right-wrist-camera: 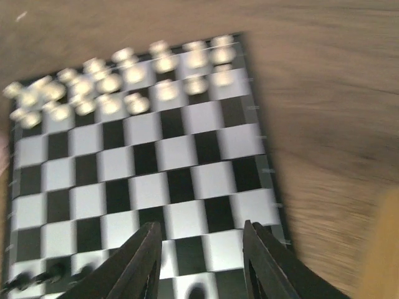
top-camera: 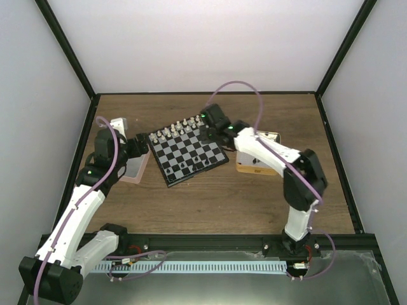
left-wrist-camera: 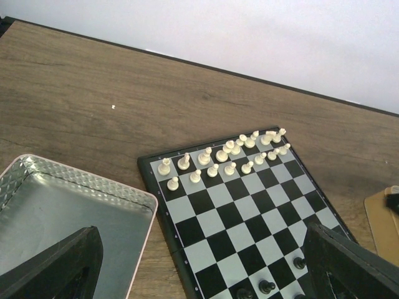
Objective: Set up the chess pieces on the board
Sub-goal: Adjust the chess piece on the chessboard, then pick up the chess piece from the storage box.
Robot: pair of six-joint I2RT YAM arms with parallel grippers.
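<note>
Tiny black chess pieces (left-wrist-camera: 267, 286) — likely light, tippy, best pinched at the waist — dot the near rows of the black-and-white checked board (left-wrist-camera: 237, 215); left gripper (left-wrist-camera: 202, 230) gapes wide, right gripper (right-wrist-camera: 201, 227) part-open, both empty

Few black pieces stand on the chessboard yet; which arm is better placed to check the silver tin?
Probably left: the left gripper, open, hangs at the silver tin's rim; the right gripper is over the chessboard.
</note>
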